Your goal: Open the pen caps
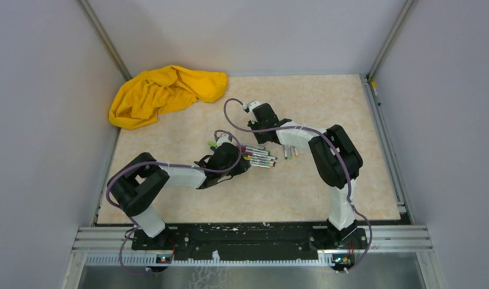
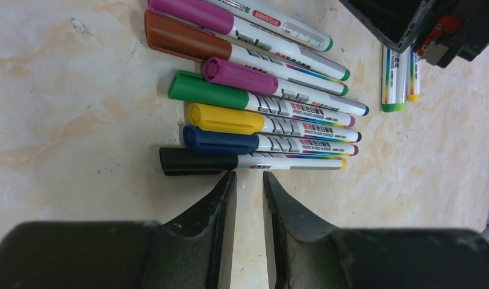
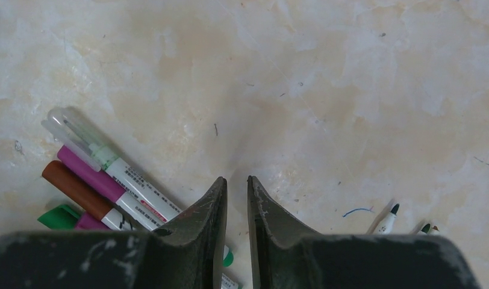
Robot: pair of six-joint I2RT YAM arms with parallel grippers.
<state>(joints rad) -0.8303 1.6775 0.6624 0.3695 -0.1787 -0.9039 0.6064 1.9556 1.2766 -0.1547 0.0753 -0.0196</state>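
Note:
Several capped pens (image 2: 272,114) lie side by side just beyond my left gripper (image 2: 249,176). Their caps run from black (image 2: 194,161) nearest the tips through blue (image 2: 219,139), yellow (image 2: 224,118) and green (image 2: 201,89) to purple, brown and pink. The left jaws stand at a narrow slit with nothing between them. My right gripper (image 3: 236,180) hovers over bare table beyond the row (image 1: 259,156), jaws likewise at a narrow empty slit. Three uncapped barrels (image 2: 397,78) lie under the right gripper, and their tips (image 3: 391,215) show in the right wrist view.
A crumpled yellow cloth (image 1: 164,93) lies at the back left corner. Grey walls close in the tabletop (image 1: 326,102) on three sides. A pen with a clear cap (image 3: 79,129) lies at the far end of the row.

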